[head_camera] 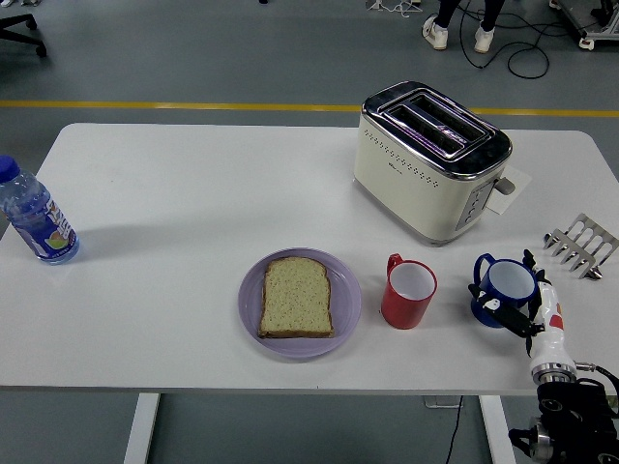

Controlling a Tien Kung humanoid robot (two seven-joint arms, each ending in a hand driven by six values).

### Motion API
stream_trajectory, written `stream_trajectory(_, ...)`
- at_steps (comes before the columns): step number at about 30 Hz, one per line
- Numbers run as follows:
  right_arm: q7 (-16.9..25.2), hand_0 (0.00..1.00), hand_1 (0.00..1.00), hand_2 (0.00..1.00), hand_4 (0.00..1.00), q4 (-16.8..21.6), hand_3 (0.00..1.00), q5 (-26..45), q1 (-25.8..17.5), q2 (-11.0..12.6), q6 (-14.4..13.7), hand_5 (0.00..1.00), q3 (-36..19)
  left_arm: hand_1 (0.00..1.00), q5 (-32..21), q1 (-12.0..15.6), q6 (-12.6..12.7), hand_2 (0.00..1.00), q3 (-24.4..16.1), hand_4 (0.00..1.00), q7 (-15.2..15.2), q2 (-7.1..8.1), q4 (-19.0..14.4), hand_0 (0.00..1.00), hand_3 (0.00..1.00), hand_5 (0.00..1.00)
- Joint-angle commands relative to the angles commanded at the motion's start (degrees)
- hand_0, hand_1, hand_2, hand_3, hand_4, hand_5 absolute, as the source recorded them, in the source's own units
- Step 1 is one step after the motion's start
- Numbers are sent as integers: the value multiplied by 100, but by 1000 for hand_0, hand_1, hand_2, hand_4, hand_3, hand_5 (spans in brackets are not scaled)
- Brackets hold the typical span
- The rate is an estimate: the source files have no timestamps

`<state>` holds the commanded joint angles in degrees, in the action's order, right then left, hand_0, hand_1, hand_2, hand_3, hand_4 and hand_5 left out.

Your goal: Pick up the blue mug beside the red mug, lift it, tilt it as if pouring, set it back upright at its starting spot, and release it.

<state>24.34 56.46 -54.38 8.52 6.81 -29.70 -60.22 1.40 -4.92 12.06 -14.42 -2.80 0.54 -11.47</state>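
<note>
The blue mug [507,283] stands upright on the white table [193,193], just right of the red mug [407,293]. Its handle points left toward the red mug. My right hand [514,290] comes up from the lower right corner and wraps the blue mug's right side. The thumb [530,261] lies behind the mug and the fingers [507,314] curl across its front lower wall. The mug's base rests on the table. My left arm does not show.
A cream toaster [430,159] stands behind the mugs. A purple plate [250,290] with a bread slice [297,297] lies left of the red mug. A metal rack [580,245] sits at the right edge, a water bottle [35,217] at the far left. A person's feet [455,31] show on the floor beyond.
</note>
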Motion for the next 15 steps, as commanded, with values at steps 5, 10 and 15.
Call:
stream_trajectory(5, 105, 943, 829, 898, 983, -74, 949, 174, 25, -4, -6, 148, 46, 644, 5, 0, 1, 653, -1, 240, 0, 1, -1, 634, 506, 855)
stream_trajectory(10, 190, 910, 791, 857, 971, -147, 907, 330, 47, -8, 26, 154, 102, 644, -1, -2, 1, 653, 0, 240, 0, -1, -1, 634, 506, 854)
stream_trajectory(15, 366, 885, 759, 817, 941, -216, 879, 531, 78, -8, -3, 144, 168, 644, -2, -6, 1, 653, -1, 240, -1, -1, -1, 633, 506, 855)
